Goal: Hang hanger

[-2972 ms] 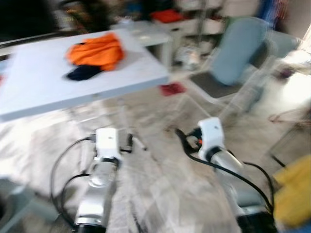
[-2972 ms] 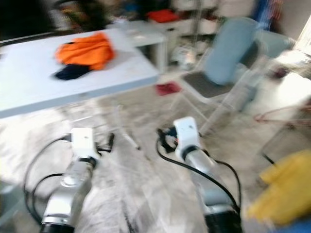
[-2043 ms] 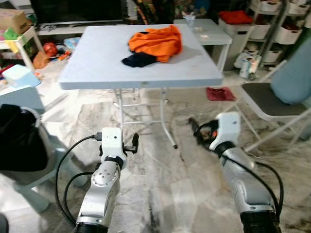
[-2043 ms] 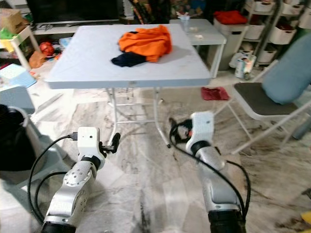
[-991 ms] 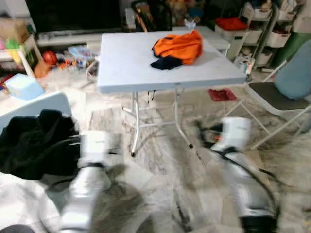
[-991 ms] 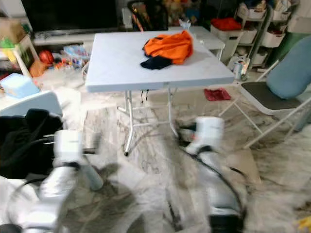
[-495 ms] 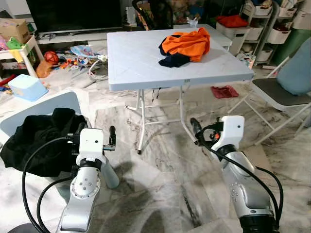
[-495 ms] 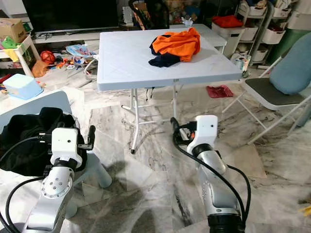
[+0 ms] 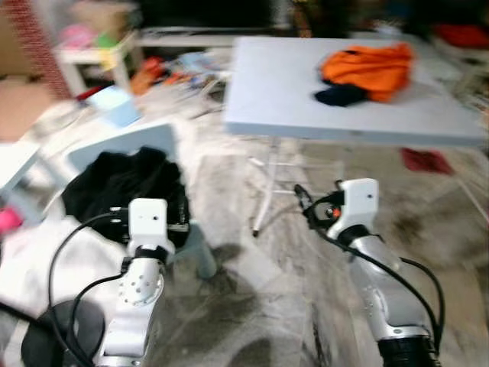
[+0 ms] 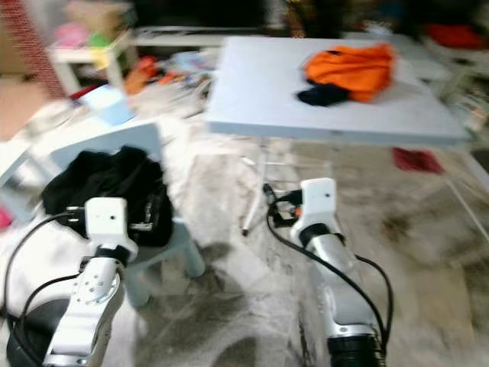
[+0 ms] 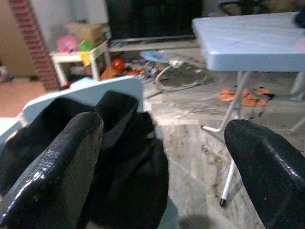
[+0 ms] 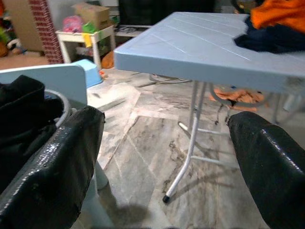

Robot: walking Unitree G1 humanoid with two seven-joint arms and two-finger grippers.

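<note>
Nothing is hung yet. Both the left gripper (image 11: 162, 157) and right gripper (image 12: 167, 157) are spread wide and empty, held high over the veined marble floor (image 9: 252, 306). A soft black garment (image 9: 122, 187) is heaped on a smooth pale-blue plastic chair (image 9: 114, 149) (no hanger can be made out). Crumpled orange clothing (image 9: 367, 65) lies on the flat folding table (image 9: 283, 92).

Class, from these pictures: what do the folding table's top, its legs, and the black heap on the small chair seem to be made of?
The table top looks like moulded matte plastic: pale grey-blue, with scored lines and a thick rounded rim. Its legs seem to be painted metal tubing, thin and glossy white, with a dark foot cap. The black heap is probably soft cloth, as it folds and drapes.
</note>
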